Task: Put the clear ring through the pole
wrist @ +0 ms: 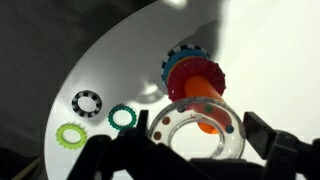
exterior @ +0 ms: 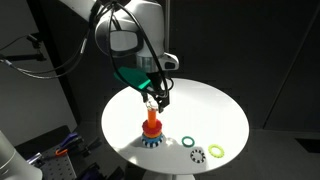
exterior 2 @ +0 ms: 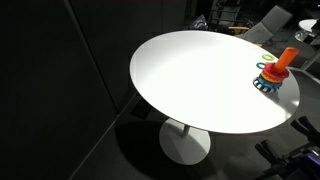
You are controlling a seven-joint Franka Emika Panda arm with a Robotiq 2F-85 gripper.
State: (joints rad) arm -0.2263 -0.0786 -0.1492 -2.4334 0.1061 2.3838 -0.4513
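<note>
Nearest the wrist camera, the gripper [wrist: 197, 150] is clamping the clear ring [wrist: 163, 128] between its two dark fingers, one on each side of the rim. The ring is hanging roughly level in the air, just above the pole [wrist: 195, 82]. The pole's orange tip is showing through the ring's hole, while its red collar and spotted blue base are peeking out beyond the rim. In an exterior view, the arm is reaching down over the pole [exterior: 150, 122], with the fingers just above its top.

To my eye the step in hand is the threading itself. Doing it well means centring the hole squarely over the tip, keeping the ring flat and lowering straight down. The fingers should part only once the rim is around the orange shaft; a tilted ring would likely catch on the tip.

Farther off, a dark green ring [wrist: 122, 117], a yellow-green ring [wrist: 72, 133] and a black-and-white dotted ring [wrist: 87, 102] are lying apart on the white round table [wrist: 130, 60].
</note>
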